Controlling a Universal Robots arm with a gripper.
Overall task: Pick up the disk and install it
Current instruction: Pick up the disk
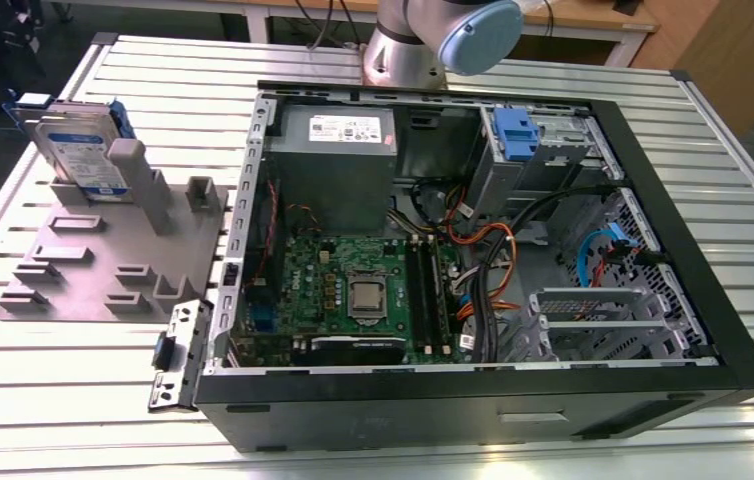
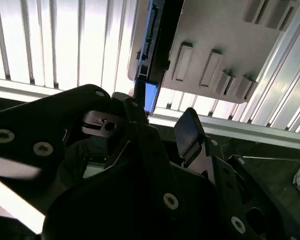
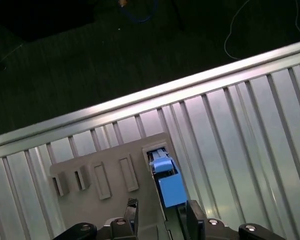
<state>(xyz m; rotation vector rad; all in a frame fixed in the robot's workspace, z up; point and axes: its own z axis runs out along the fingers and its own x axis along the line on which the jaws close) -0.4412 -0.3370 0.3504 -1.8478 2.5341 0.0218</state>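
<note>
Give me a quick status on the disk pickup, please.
Tool open, over the disk. It stands upright in grey fixture, ungripped. No obstruction seen.

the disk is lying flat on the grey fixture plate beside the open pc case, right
No: the disk stands upright on its edge in the grey fixture plate beside the open pc case, as the exterior view shows.
</note>
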